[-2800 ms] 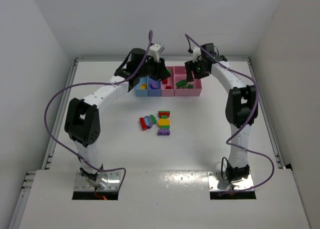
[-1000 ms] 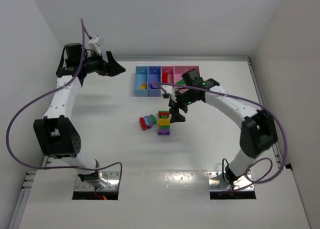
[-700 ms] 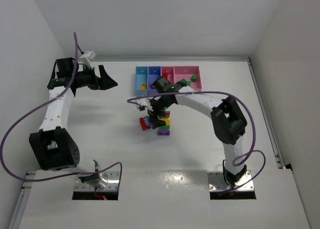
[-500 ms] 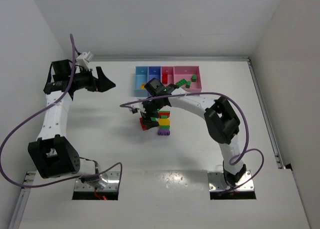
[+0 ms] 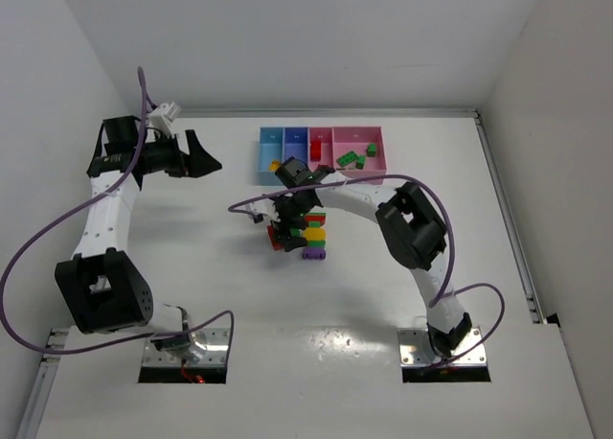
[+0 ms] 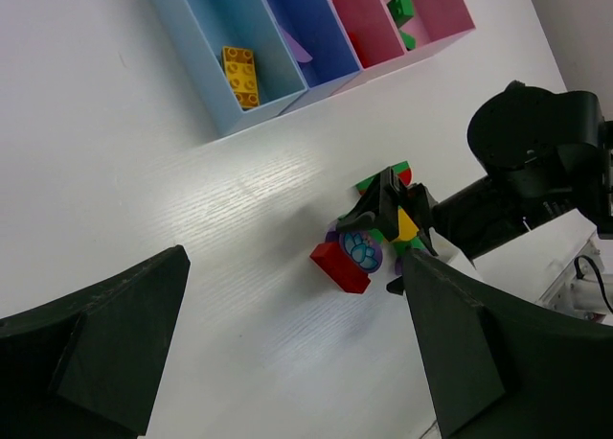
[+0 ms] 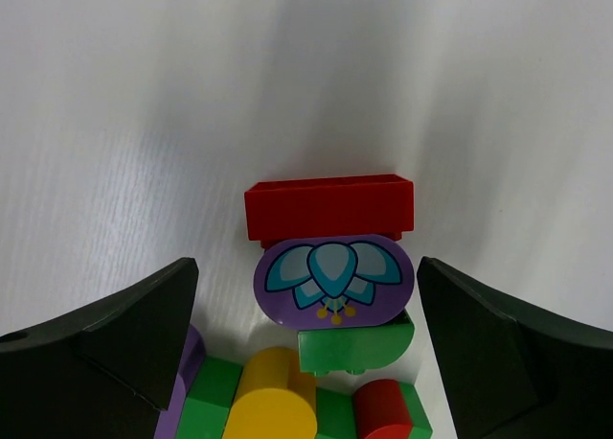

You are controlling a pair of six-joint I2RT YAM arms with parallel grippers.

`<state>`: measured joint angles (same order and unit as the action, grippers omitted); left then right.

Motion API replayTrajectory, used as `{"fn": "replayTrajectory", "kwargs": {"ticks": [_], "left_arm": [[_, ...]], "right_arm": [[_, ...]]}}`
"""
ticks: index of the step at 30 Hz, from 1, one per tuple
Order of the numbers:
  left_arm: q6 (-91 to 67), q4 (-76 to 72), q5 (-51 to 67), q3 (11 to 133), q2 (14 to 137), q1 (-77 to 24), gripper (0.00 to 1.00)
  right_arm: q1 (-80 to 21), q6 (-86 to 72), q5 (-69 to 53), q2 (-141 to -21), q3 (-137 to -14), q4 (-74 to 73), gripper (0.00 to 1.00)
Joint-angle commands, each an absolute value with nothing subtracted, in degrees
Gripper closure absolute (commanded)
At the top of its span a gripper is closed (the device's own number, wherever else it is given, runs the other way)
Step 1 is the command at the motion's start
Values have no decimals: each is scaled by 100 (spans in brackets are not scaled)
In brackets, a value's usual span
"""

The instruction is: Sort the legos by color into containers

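My right gripper is open and low over a small clump of legos. Its fingers stand either side of a purple oval brick with a flower print. A red brick lies beyond it and a green half-round brick just below. A taller stack of red, green, yellow and purple legos stands beside the clump. The containers stand in a row behind. My left gripper hangs open and empty, high at the far left.
The light blue bin holds a yellow brick. Green bricks lie in the wide pink bin, and a red one in the narrow pink bin. White walls close in the table on three sides.
My right arm has swung left from over the wide pink bin and come down over the clump, its jaws widening. The left arm has drawn back far to the left.
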<state>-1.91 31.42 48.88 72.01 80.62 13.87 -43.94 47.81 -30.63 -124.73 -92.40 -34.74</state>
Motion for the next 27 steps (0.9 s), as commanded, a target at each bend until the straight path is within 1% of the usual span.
{"fn": "replayTrajectory", "kwargs": {"ticks": [1,5,8,9,11,12,14,15,17,18,21,25,27], "left_arm": [[-114,3129,5027,7356,8095,1450,0],[-114,3129,4975,7356,8095,1450,0],[-114,3129,4835,7304,8043,1450,0],[-114,3129,4773,7243,8042,1398,0],[-53,3129,4659,7242,7981,1336,0],[17,3129,4658,7173,7980,1275,0],[88,3077,4597,7102,7910,1204,0],[88,3076,4536,7032,7841,1143,0],[88,3023,4465,6926,7788,1082,0],[88,2971,4465,6804,7726,1081,0],[35,2865,4763,6558,7585,1028,0],[149,2804,5956,6065,7515,625,0],[45,2621,6047,6012,7567,388,0]], "right_arm": [[-4351,4948,-3067,-12551,-9335,-3410,3],[-4351,4948,-3067,-12673,-9334,-3357,3],[-4298,4948,-3067,-12727,-9273,-3305,8],[-4298,4948,-3067,-12727,-9272,-3305,15],[-4298,4948,-3006,-12727,-9211,-3130,24],[-4298,4948,-3006,-12727,-9080,-3051,32],[-4298,4896,-2945,-12604,-9026,-2831,39],[-4298,4817,-2944,-12604,-8965,-2830,45],[-4298,4685,-2883,-12551,-8965,-2760,51],[-4298,4624,-2883,-12499,-8965,-2760,57],[-4175,4264,-2936,-12200,-8965,-2760,63],[-3841,3605,-2936,-11427,-8781,-2321,66],[-3727,3288,-2875,-10989,-8710,-2092,67]]}}
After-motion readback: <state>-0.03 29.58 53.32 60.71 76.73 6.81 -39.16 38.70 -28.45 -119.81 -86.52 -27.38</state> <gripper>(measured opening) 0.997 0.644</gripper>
